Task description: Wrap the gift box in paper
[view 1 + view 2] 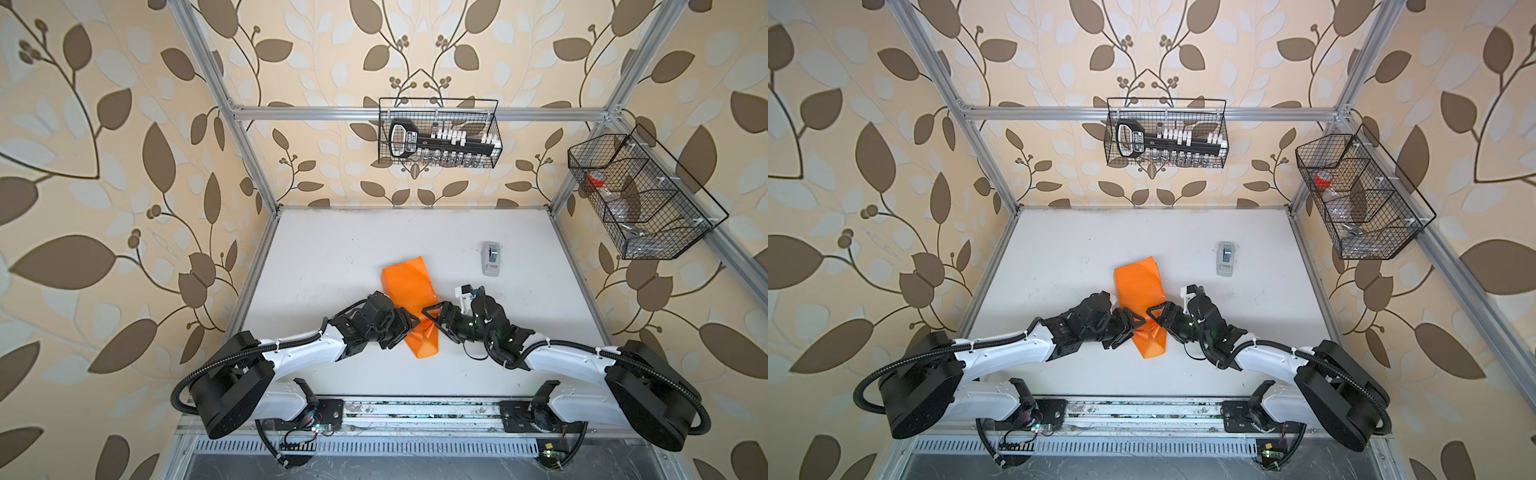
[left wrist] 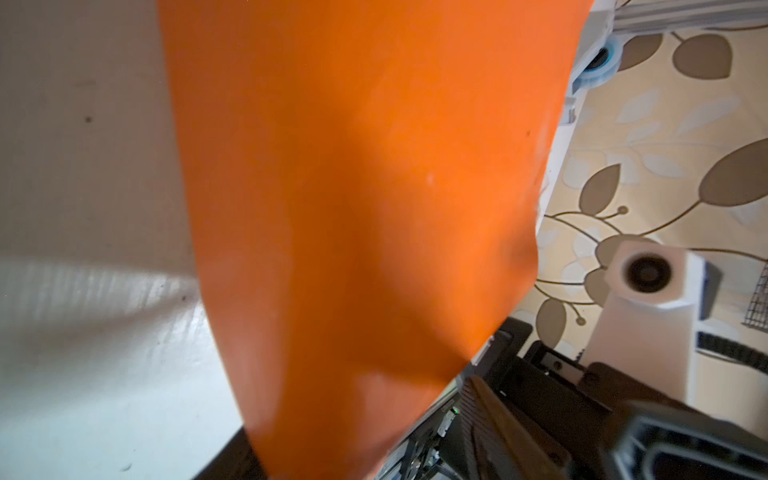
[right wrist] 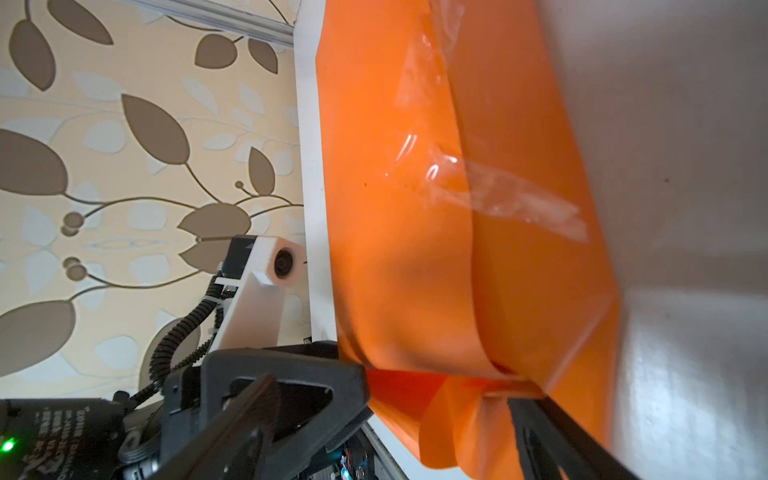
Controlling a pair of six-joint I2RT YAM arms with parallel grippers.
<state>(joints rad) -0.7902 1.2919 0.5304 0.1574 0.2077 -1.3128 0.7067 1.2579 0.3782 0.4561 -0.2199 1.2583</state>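
Observation:
The orange paper [image 1: 405,286] [image 1: 1138,282] lies as a long folded parcel in the middle of the white table [image 1: 332,257]. The gift box is hidden; only paper shows. My left gripper [image 1: 409,332] [image 1: 1136,332] meets the parcel's near half from the left. In the left wrist view the paper [image 2: 353,208] fills the whole span between the jaws of the left gripper [image 2: 353,453]. My right gripper [image 1: 432,322] [image 1: 1156,323] faces it from the right, jaws wide. In the right wrist view loose paper [image 3: 415,249] hangs between the right gripper [image 3: 440,415] fingers. Clear tape [image 3: 498,195] crosses the paper's seam.
A small grey-white tape dispenser [image 1: 491,257] [image 1: 1226,258] stands on the table behind the right gripper. A wire basket [image 1: 440,133] hangs on the back rail and another wire basket [image 1: 640,195] on the right rail. Aluminium frame posts border the table.

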